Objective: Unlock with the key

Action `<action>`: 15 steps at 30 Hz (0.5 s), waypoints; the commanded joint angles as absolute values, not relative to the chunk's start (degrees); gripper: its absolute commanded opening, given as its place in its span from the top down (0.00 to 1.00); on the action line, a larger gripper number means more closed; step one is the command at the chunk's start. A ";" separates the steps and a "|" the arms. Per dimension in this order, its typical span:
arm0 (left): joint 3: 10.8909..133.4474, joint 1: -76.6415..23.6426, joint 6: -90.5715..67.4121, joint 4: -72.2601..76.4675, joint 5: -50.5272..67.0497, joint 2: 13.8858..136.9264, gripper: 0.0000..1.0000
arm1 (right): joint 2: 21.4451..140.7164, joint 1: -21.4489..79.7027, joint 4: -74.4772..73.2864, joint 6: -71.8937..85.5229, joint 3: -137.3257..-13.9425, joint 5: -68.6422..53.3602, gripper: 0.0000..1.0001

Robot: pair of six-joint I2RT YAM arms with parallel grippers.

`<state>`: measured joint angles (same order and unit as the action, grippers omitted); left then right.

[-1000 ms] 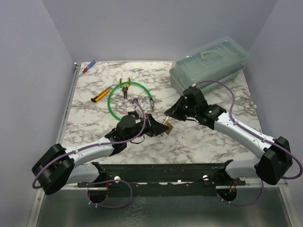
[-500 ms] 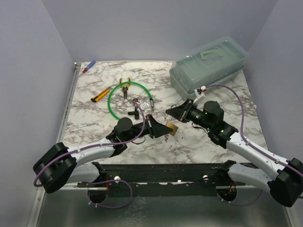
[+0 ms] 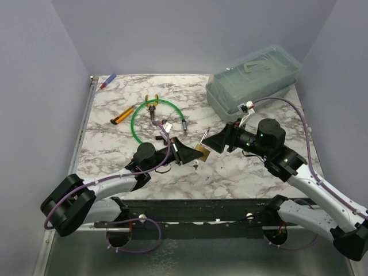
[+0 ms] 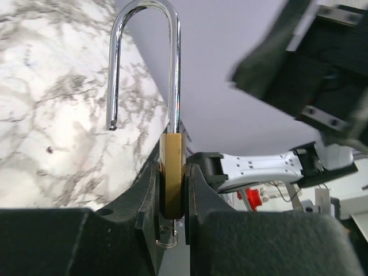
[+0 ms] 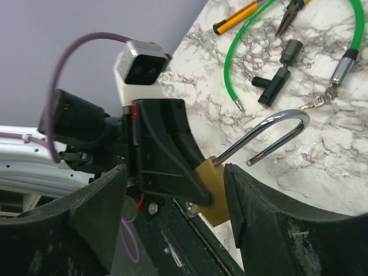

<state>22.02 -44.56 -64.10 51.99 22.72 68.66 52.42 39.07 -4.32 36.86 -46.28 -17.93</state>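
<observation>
1. Pinching the padlock (image 4: 172, 172) by its brass body, the left gripper (image 3: 187, 154) holds it over the front middle of the bench (image 3: 241, 172).
2. The steel shackle (image 4: 144, 57) is sprung: one leg sits in the body, and the other ends free beside it.
3. The key (image 3: 198, 165) is a small silver bit hanging at the padlock's underside. It is mostly hidden, and the left wrist view shows only a thin wire ring there.
4. The right gripper (image 3: 215, 141) faces the left one with its jaws spread wide. In its own view the padlock body lies between its fingers (image 5: 270, 230). Whether they touch it I cannot tell.
5. Farther back lie a green cable (image 3: 138, 115), pliers (image 3: 152, 106) and a yellow knife (image 3: 122, 116).
6. A clear plastic box (image 3: 256, 80) stands at the back right.
</observation>
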 commanded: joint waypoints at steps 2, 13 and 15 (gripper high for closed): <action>21.81 -43.23 -64.81 54.93 22.59 68.08 1.00 | 49.48 39.54 -15.53 30.16 -51.71 -18.10 0.28; 21.99 -43.20 -66.02 55.02 24.54 65.14 1.00 | 53.46 39.55 -19.82 22.53 -51.20 -24.20 0.38; 21.68 -43.16 -66.24 55.02 24.53 64.08 1.00 | 54.52 39.55 -19.74 22.43 -51.07 -25.33 0.39</action>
<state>20.86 -43.24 -65.04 49.98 23.00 67.94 52.29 39.07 -16.53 24.97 -50.48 -21.74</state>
